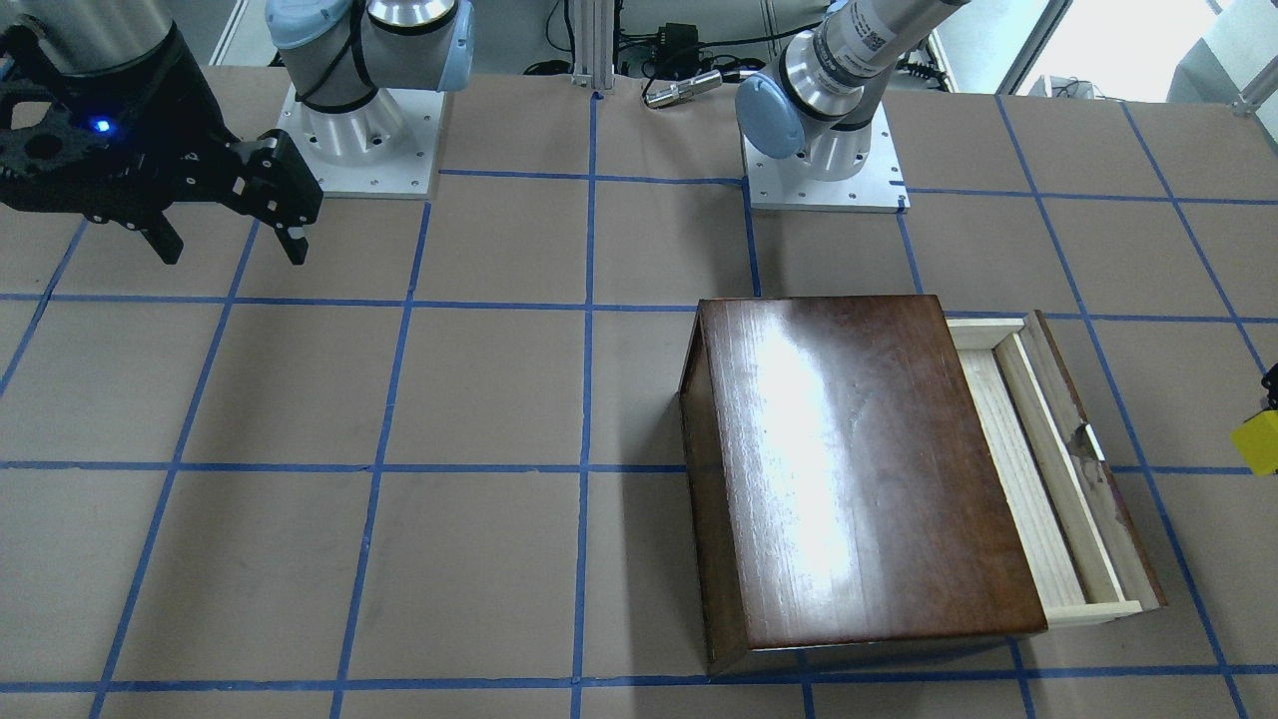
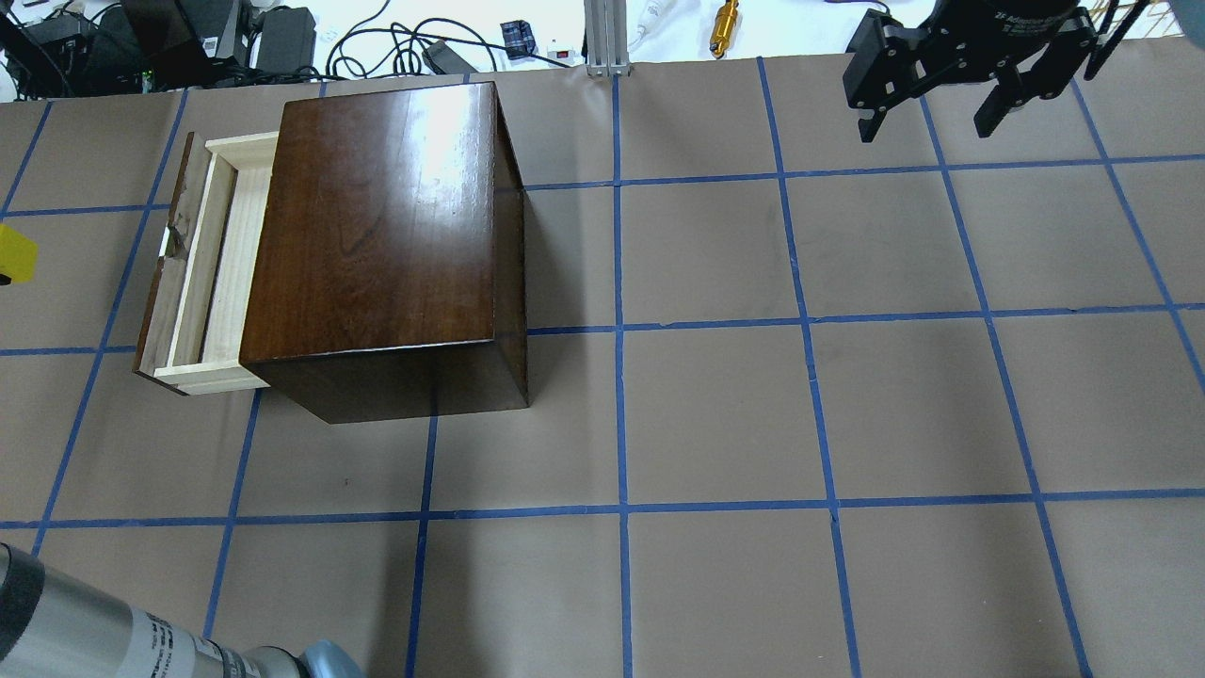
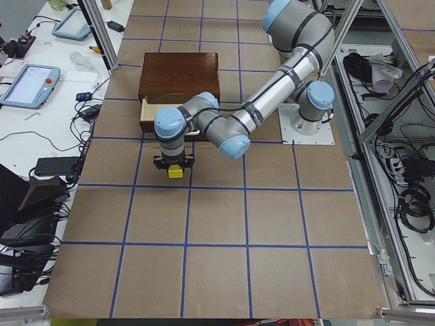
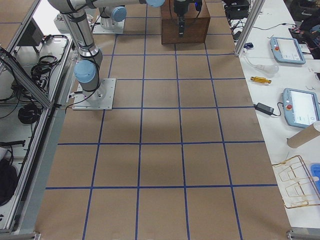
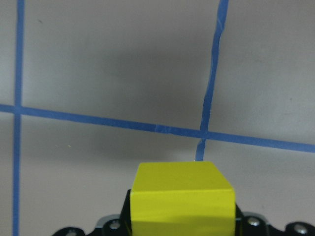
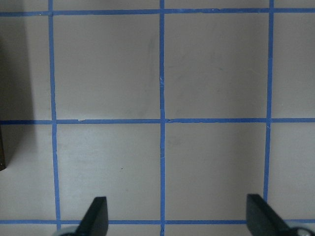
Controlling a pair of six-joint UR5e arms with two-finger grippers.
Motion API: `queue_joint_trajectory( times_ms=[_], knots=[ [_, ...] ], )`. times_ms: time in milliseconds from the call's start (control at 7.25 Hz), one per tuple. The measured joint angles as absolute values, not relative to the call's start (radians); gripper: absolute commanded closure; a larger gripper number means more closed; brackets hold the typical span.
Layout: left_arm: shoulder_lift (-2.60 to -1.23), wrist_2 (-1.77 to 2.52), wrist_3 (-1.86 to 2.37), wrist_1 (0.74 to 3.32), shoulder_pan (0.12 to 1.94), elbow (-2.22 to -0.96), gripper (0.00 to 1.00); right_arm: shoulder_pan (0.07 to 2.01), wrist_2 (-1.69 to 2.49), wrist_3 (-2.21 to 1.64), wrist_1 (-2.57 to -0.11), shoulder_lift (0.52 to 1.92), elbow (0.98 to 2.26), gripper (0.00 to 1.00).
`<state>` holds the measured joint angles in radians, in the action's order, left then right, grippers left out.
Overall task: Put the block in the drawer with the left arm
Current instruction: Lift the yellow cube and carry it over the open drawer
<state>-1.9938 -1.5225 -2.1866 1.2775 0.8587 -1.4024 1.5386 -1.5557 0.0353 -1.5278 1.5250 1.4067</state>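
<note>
The yellow block (image 5: 182,199) is held in my left gripper (image 3: 174,164), shut on it, a little above the table. It shows at the frame edge in the front-facing view (image 1: 1260,442) and overhead view (image 2: 14,254), just outside the drawer's dark front panel. The drawer (image 2: 221,273) is pulled open from the dark-brown box (image 2: 377,226); its pale visible inside (image 1: 1028,469) holds nothing. My right gripper (image 2: 925,127) is open and empty, raised at the far right, away from the box; its fingers (image 6: 96,214) stand wide apart.
The table is brown paper with a blue tape grid (image 2: 619,330). An aluminium post (image 2: 602,38), cables and a gold tool (image 2: 725,14) lie past the far edge. Both arm bases (image 1: 824,160) stand at the robot side. Tablets (image 3: 30,81) lie on the side bench.
</note>
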Motion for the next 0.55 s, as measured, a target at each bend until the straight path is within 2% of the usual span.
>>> queue_joint_trajectory(
  times_ms=[552],
  knots=[
    [-1.879, -1.528, -2.063, 1.394, 1.038, -1.416, 1.0, 1.538, -1.555, 0.035, -1.528, 1.525, 1.407, 0.0]
  ],
)
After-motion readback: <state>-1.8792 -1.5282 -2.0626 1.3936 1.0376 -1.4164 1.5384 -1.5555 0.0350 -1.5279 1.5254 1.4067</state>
